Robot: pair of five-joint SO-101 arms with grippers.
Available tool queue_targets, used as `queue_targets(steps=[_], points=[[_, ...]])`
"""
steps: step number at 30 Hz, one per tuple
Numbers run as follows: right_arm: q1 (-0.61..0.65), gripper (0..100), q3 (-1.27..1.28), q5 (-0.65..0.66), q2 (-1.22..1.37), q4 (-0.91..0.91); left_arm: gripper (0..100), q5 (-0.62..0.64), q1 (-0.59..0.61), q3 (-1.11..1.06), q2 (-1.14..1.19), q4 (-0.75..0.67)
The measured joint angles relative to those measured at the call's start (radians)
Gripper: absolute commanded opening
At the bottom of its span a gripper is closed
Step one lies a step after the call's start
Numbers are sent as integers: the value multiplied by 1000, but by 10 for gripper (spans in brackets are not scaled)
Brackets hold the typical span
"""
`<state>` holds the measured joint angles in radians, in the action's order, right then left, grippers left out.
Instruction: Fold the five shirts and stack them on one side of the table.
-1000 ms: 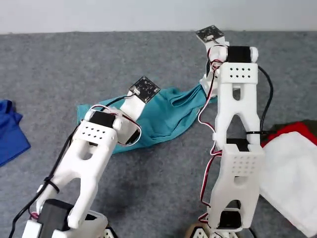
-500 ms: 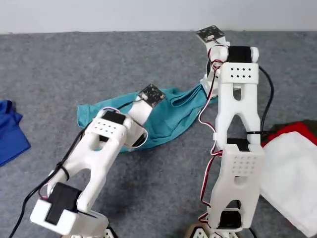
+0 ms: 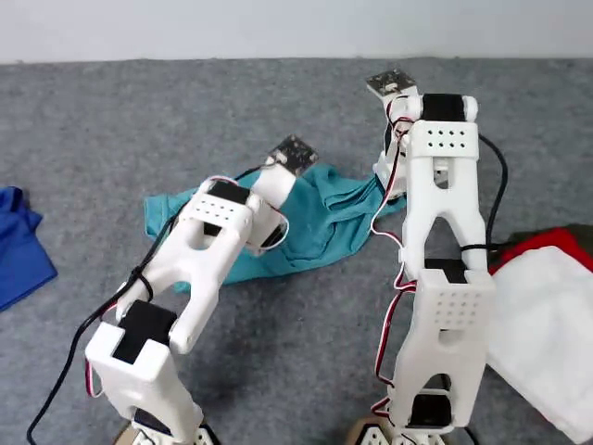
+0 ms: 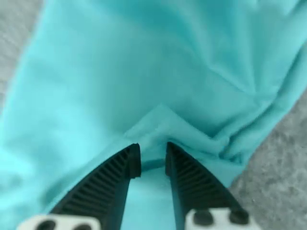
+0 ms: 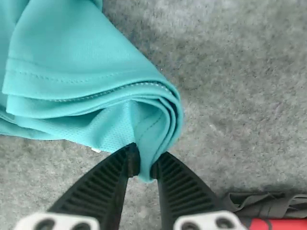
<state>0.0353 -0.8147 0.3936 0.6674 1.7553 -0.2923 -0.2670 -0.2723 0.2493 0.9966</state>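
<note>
A teal shirt [image 3: 324, 218] lies crumpled on the grey table, between the two arms. In the left wrist view my left gripper [image 4: 148, 158] is part open over a raised fold of the teal shirt [image 4: 144, 72], near the middle of the cloth. My right gripper [image 5: 144, 165] is shut on the layered right-hand edge of the teal shirt [image 5: 72, 62], just above the table. In the high view the right arm [image 3: 443, 139] stands over the shirt's right end, and the left arm [image 3: 222, 218] leans over its left half.
A blue shirt [image 3: 18, 246] lies at the table's left edge. A white shirt [image 3: 547, 324] sits on the right, over a red one [image 3: 542, 243] and a dark garment [image 5: 259, 201]. Bare grey table [image 3: 139, 111] stretches along the far side.
The left arm has swung forward and to the right over the teal shirt. The right arm has shifted slightly toward the near side, and the shirt's right part looks much the same.
</note>
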Motion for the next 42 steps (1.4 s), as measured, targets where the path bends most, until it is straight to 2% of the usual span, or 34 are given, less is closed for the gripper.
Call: queue_targets(steps=[8,17,22,26,31,33,37,42], points=[[0,11,0,0,0,0,97,0,14,52,-2,37],[-41,11,12,-15,5,-9,97,0,28,51,-170,316],[-118,11,15,-114,58,-158,97,5,28,-72,-158,250],[-192,11,25,-183,133,-166,97,5,28,-157,-115,141],[-236,17,25,-167,244,-140,97,5,28,-173,-89,86],[-238,58,25,-164,256,-137,97,5,28,-175,-86,84],[-239,206,23,-163,256,-120,97,5,28,-181,-83,83],[-241,215,-52,-161,222,-5,97,5,28,-181,-80,81]])
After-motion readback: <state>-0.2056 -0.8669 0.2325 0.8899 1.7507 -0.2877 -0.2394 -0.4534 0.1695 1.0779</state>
